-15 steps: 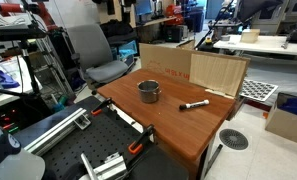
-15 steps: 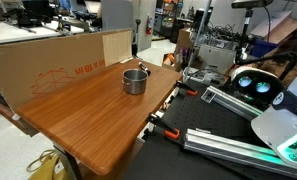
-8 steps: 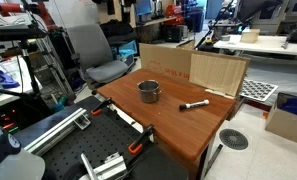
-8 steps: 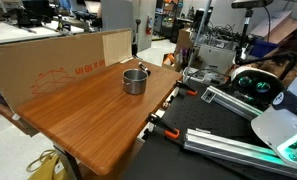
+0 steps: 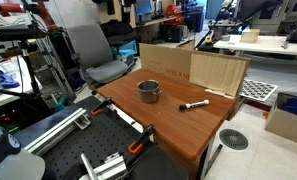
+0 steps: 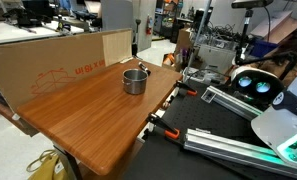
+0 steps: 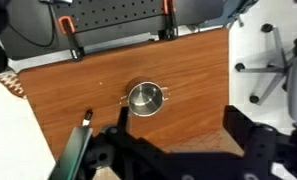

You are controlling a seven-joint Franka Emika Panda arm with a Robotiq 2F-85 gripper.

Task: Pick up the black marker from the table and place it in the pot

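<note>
Table [image 7: 198, 70] — black marker [image 7: 88, 117] near pot, apart.

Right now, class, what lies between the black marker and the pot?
Nothing: only bare wood of the table separates the black marker from the pot, shown in an exterior view and the wrist view.

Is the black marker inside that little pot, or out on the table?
Out. The black marker lies flat on the table, apart from the pot.
</note>
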